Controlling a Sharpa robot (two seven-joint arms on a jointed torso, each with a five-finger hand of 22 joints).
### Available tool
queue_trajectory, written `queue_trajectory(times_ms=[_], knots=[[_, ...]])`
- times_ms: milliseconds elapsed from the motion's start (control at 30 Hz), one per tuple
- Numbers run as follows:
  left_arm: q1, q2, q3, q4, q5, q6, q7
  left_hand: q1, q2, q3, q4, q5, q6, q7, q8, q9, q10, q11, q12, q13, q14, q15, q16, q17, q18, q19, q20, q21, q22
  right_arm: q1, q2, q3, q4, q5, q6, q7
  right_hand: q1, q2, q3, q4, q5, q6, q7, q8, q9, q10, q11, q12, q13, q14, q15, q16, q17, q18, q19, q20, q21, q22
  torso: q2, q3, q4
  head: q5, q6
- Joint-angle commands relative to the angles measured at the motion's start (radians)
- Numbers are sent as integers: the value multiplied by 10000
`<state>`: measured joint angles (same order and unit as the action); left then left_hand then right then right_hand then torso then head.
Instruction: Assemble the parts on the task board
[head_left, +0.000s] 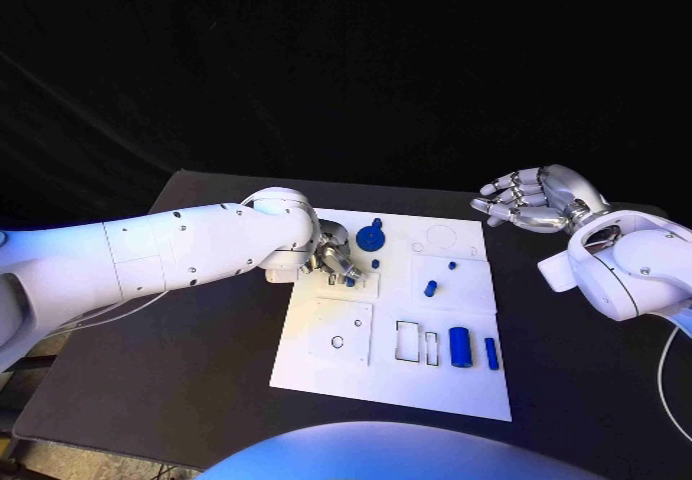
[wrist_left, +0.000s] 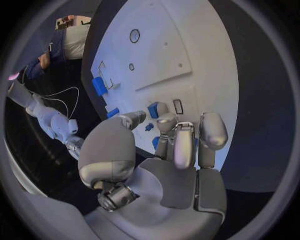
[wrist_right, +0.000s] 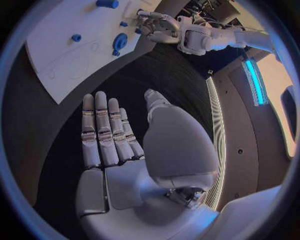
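1. Parts first: the small blue plastic pieces sit spread over the flat white rectangular task board (head_left: 325, 370) in the middle of the black table (head_left: 173, 380). A blue round disc with a short stem (head_left: 372, 238) lies near the board's far edge, a little blue peg (head_left: 430, 288) lies mid-board, and a bigger blue cylinder (head_left: 460, 346) with a slim blue bar (head_left: 492, 353) beside it sits at the near right corner, both with their long axes running near-to-far.
2. Left hand (head_left: 329, 260) is the one on the job. It's down over the board's far left part, just beside the disc, fingertips (wrist_left: 167, 121) pointing down at the board with small blue bits (wrist_left: 152, 110) right at them.
3. Can't honestly tell if those fingers are pinching a piece or just touching down next to it. They're curled close together, but the contact itself is hidden.
4. Right hand (head_left: 537, 200) hangs off the board past its far right corner, well apart from every part, fingers stretched out and holding nothing.
5. My guess: next move is the left hand's, since the disc and those bits are right by its fingers.
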<state>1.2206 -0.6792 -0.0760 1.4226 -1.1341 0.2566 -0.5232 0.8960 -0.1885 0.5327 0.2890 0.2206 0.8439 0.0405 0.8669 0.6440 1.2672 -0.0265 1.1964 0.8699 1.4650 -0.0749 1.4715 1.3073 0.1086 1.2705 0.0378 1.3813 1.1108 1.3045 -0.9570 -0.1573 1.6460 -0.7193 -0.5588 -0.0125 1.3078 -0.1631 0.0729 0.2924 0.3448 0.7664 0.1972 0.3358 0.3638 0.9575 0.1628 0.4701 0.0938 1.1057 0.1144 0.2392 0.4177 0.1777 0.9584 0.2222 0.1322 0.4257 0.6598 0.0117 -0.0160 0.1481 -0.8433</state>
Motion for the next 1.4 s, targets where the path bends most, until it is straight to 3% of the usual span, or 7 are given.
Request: queue_trajectory(times_ms=[33, 167, 333, 533, 733, 1100, 1400], knots=[[-12, -49, 22, 56, 111, -219, 24, 16, -15, -97, 25, -48, 49, 15, -44, 10, -48, 0, 27, 1, 498, -75, 58, 268, -137, 63, -41, -52, -10, -4, 9, 1, -9, 12, -28, 177, -51, 12, -164, -1, 73, -100, 368, 37, -30, -81, 33, 58, -47, -89, -1, -68, -22, 31, -59, 42, -69, -49, 3, 1, -7, -8, -2], [-11, -138, 65, 156, 172, -286, 32, -15, 8, -234, 34, -92, 54, 11, -54, 13, -39, -1, 38, 19, 499, -78, 58, 269, -136, 61, -43, -57, -16, -4, 22, 1, -45, 38, -32, 196, -35, 34, -342, 2, 102, -138, 384, 64, -58, -131, 49, 89, -94, -112, 14, -106, -34, 34, -75, 59, -96, -96, -1, -2, -4, -4, 3], [-4, -305, 229, 337, 252, -360, 42, -23, 8, -300, 32, -115, 59, 7, -54, 17, -37, -4, 40, 19, 500, -79, 60, 273, -137, 66, -44, -56, -9, -5, 41, 1, -97, 61, -42, 214, -35, 66, -464, 6, 112, -166, 394, 86, -78, -167, 60, 111, -127, -130, 25, -133, -42, 35, -83, 70, -114, -128, -25, 16, 5, 17, 17], [69, -569, 667, 613, 383, -419, 47, 163, 59, -385, -9, -72, 48, -1, -58, 29, -63, -12, 17, -21, 500, -87, 60, 274, -131, 55, -48, -69, -33, -7, 67, 1, -154, 87, -60, 237, -35, 82, -498, 7, 116, -171, 398, 94, -83, -179, 62, 118, -138, -135, 29, -141, -45, 36, -86, 74, -119, -139, -25, 16, -4, 17, 71], [324, -691, 901, 499, 373, -225, 37, 612, 180, -566, -21, 10, -74, 46, -141, 29, -222, 24, -120, -241, 495, -61, 52, 259, -109, -25, -40, -136, -153, -10, 72, 1, -194, 115, -64, 243, -35, 82, -498, 7, 116, -171, 398, 94, -83, -179, 62, 118, -138, -135, 29, -141, -45, 36, -86, 74, -119, -139, -6, 21, -16, 24, 114], [559, -223, 943, -850, 71, 239, 38, 787, 211, -644, -21, 29, -127, 75, -190, 20, -256, 50, -133, -255, 493, -39, 49, 253, -110, -31, -27, -147, -153, -12, 113, 0, -240, 126, -54, 236, -32, 98, -510, 6, 120, -172, 398, 100, -85, -182, 62, 123, -143, -135, 30, -144, -47, 36, -87, 75, -122, -144, 4, 12, 2, 36, 145], [585, 286, 750, -1947, -146, 680, 8, 760, 224, -741, 27, 7, -145, 100, -216, 15, -327, 73, -186, -342, 487, -21, 42, 236, -99, -76, -15, -179, -213, -12, 126, 0, -246, 132, -34, 219, -32, 98, -510, 6, 120, -172, 398, 100, -85, -182, 62, 123, -143, -135, 30, -144, -47, 36, -87, 75, -122, -144, 30, 10, -9, 31, 147]])
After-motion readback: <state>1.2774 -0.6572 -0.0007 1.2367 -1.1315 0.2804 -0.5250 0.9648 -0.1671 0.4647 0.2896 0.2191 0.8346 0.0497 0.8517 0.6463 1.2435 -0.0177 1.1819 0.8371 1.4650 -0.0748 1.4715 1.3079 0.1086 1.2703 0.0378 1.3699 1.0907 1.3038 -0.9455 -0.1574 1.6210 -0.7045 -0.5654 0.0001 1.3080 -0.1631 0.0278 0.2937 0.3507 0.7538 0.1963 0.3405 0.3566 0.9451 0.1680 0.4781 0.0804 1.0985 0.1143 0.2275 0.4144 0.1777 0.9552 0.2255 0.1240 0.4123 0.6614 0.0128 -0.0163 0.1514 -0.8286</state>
